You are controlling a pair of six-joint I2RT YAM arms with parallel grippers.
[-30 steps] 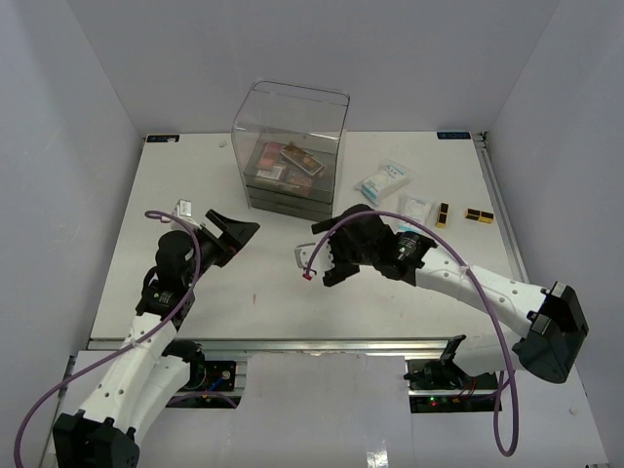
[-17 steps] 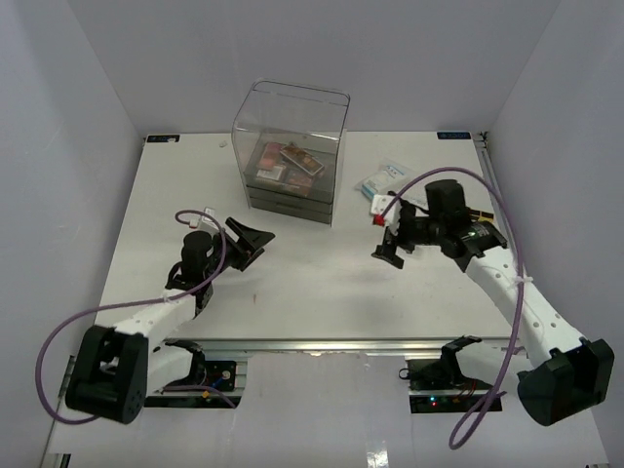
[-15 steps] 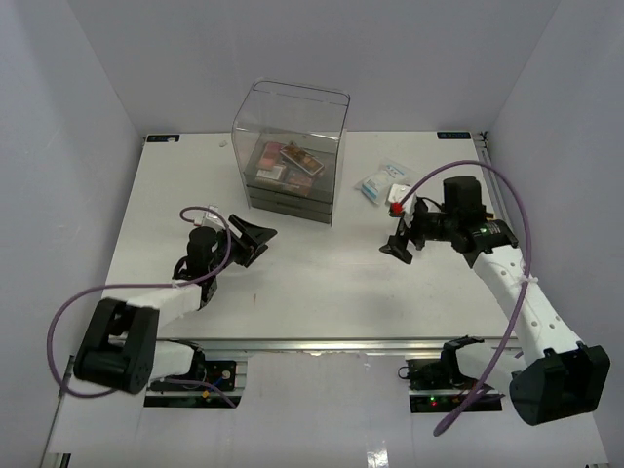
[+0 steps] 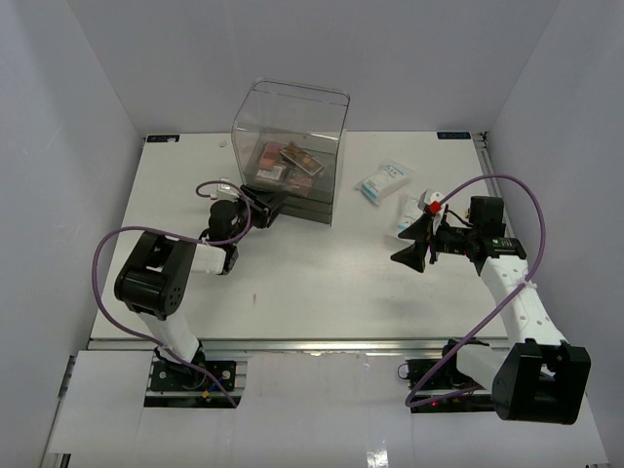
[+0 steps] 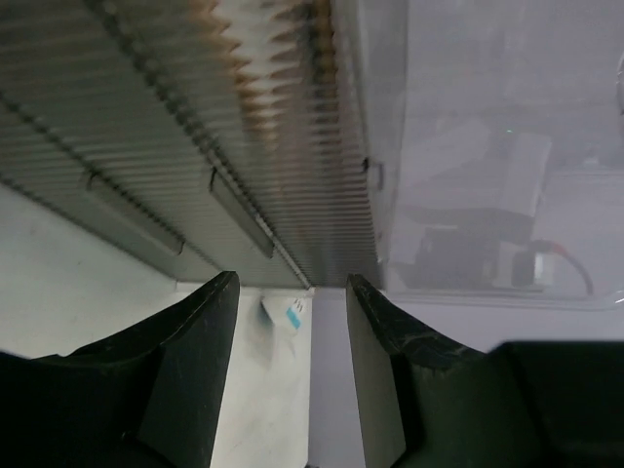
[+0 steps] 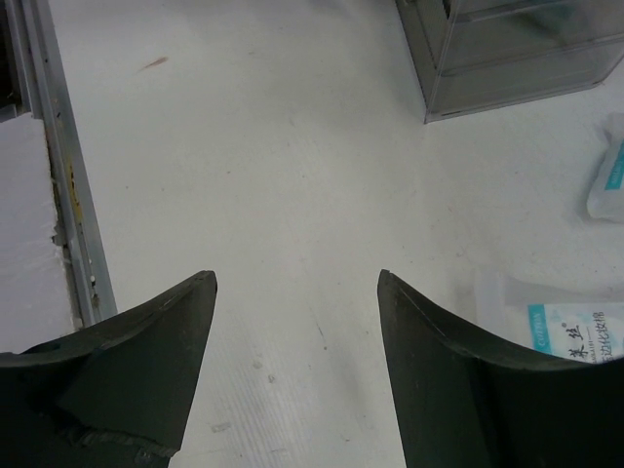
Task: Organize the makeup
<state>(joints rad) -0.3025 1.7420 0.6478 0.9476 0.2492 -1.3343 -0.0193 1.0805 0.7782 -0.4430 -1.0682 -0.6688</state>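
Both pairs spread, empty: left fingers [image 5: 190, 370] at box [image 5: 244, 146]; palettes [image 4: 288, 161] inside distinct only overhead; right fingers [image 6: 136, 341] near packet [image 6: 565, 327].

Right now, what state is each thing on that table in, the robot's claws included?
left gripper: open, empty, close to the drawers.
right gripper: open, empty, above the table.
clear box: upright.
drawers: pushed in.
palettes: piled inside the clear box, above the drawers.
far packet: lying flat on the table.
near packet: lying flat, beside the right gripper.
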